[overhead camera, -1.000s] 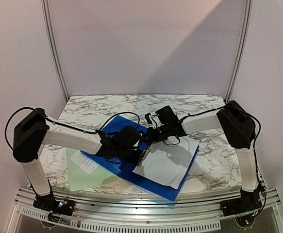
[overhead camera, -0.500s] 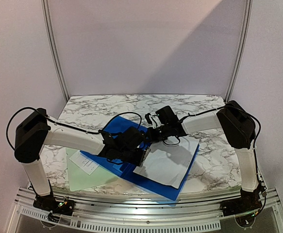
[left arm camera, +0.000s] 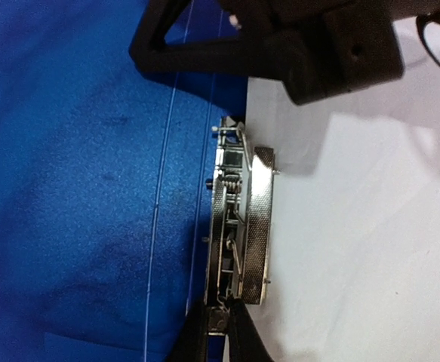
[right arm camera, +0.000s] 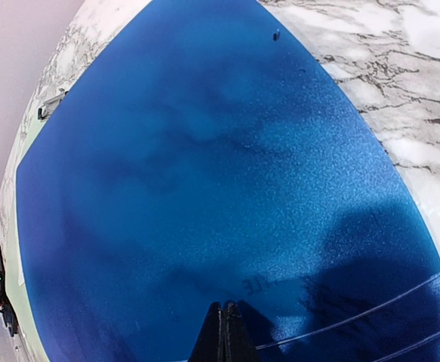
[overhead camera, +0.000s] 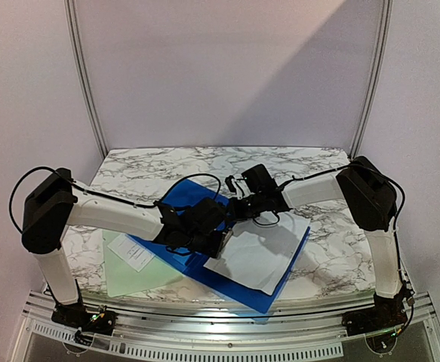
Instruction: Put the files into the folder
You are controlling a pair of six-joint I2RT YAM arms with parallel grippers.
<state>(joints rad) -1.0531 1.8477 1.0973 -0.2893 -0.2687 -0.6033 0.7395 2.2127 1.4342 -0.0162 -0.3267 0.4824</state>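
top external view: the folder (overhead camera: 180,196) lies open on the marble table (overhead camera: 159,162). the large sheet (overhead camera: 261,253) is laid on the folder's right half, and the printed slip (overhead camera: 133,253) lies off the folder's left edge on a pale green sheet (overhead camera: 121,279). the left gripper (overhead camera: 220,241) and right gripper (overhead camera: 233,210) meet over the folder's spine, apparently one to work the fastener and one to steady the cover. left wrist view: the left gripper is closed on the near end of the metal clip (left arm camera: 242,219), which runs along the folder's spine. the clip's plate overlaps the large sheet's edge, but whether it presses the sheet down cannot be told. right wrist view: the right gripper's fingers are pressed together with nothing between them, their tips on the folder's left half, probably to hold it flat. bare marble lies beyond the folder's far and right edges. the two wrists crowd the spine, so the likeliest open path to the slip is past the folder's left edge.
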